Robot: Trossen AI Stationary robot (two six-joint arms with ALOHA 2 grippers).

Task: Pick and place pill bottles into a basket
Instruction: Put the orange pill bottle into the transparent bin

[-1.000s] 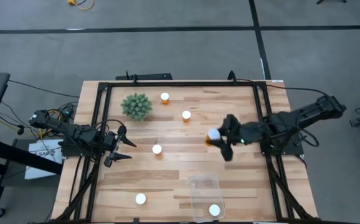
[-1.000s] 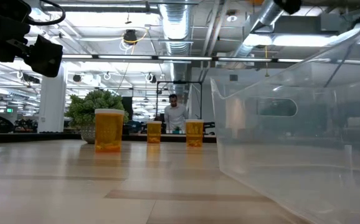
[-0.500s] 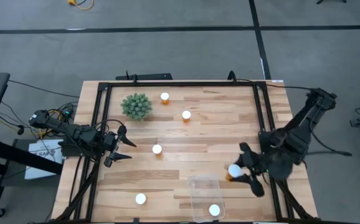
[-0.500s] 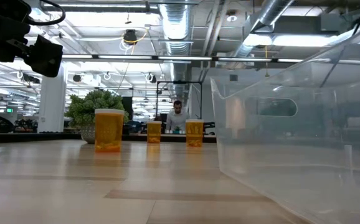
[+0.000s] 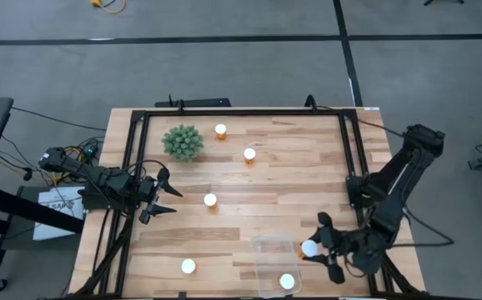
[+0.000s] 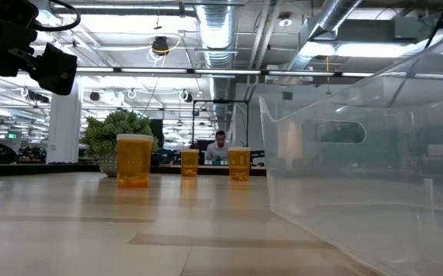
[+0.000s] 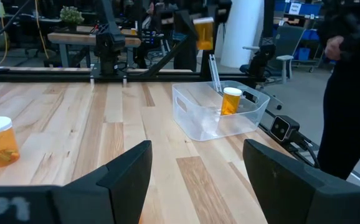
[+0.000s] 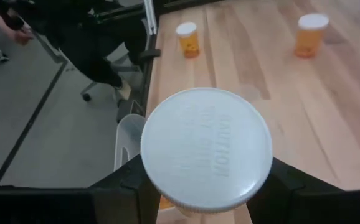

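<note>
My right gripper [image 5: 318, 249] is shut on a pill bottle [image 5: 309, 248], an orange cylinder whose white cap [image 8: 206, 149] fills the right wrist view. It hangs in the air just right of the clear basket [image 5: 273, 250]; the left wrist view shows it [image 7: 203, 32] above the basket [image 7: 192, 118]. One bottle [image 5: 287, 282] stands in the basket. Several bottles stand on their bases on the table: [image 5: 220, 130], [image 5: 249, 154], [image 5: 210, 200], [image 5: 188, 267]. My left gripper [image 5: 164, 197] is open and empty at the table's left edge. My right gripper pinches the bottle's orange body [image 8: 165, 203] just under the cap between its two fingers [image 8: 121, 186], one on each side. The fingers come from the table's right side. The bottle is upright, cap up, lifted clear of the table.
A spiky green plant [image 5: 183, 142] stands at the far left of the table. A black metal frame [image 5: 241, 112] runs round the table. A person sits in the room beyond the table [image 6: 220, 146]; another person stands beyond the near right corner [image 7: 348, 93].
My right gripper has carried the bottle from the table's middle toward the near edge and a little to the right. It now stands beside the basket's right wall. The bottle has stayed upright and clear of the table.
</note>
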